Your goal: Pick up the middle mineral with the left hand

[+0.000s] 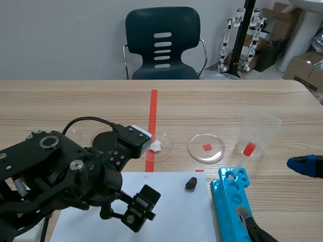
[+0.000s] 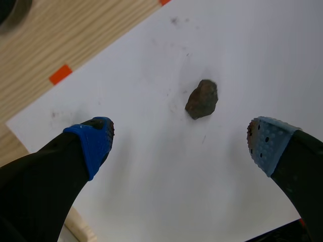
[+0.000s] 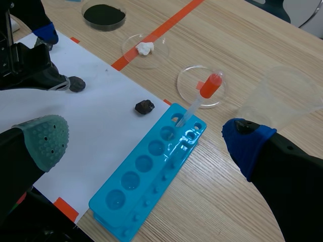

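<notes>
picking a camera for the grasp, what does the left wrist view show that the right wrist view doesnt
Only the left wrist view: a close look down between the left gripper's open fingers, one dark mineral just ahead of them. Only the right wrist view: the blue tube rack, dropper, clear beaker, a dish with a white lump, and a second mineral by the rack. Both: the white paper, the wooden table, the left gripper, and probably that first mineral, though I cannot be sure.
</notes>
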